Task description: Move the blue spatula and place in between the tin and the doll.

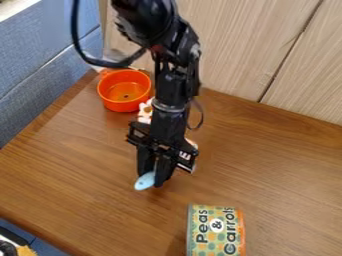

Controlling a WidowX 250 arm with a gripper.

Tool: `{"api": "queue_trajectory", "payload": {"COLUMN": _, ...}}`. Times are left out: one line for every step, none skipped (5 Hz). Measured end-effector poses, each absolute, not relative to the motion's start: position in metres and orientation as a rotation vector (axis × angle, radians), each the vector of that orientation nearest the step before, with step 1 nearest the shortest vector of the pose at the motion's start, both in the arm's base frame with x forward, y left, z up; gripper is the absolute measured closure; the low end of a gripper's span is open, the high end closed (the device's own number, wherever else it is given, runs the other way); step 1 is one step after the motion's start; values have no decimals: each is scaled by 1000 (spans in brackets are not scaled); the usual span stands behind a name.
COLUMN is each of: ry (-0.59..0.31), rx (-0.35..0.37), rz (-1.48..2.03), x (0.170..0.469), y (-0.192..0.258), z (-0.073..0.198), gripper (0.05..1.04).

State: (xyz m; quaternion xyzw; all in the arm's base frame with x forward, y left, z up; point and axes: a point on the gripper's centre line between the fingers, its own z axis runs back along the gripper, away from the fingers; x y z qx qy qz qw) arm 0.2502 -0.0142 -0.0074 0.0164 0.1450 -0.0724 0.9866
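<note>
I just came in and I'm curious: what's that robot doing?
The black gripper has the blue spatula between its fingers, over the wooden table. It isn't beside the tin yet; the tin is nearer the camera. An orange bowl sits farther back, next to something white and orange partly behind the arm.

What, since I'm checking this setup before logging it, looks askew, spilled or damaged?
The tin, at the bottom of the view, looks askew: it appears to lie on its side, its lettering running sideways. No spill or damage stands out.
</note>
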Motion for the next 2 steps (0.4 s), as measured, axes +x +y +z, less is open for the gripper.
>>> {"api": "queue_trajectory", "payload": {"ry": 284, "rx": -3, "rz": -210, "x": 257, "y": -16, "z": -15, "gripper": 712}}
{"api": "queue_trajectory", "payload": {"ry": 292, "rx": 10, "rz": -179, "x": 257, "y": -14, "z": -15, "gripper": 411}}
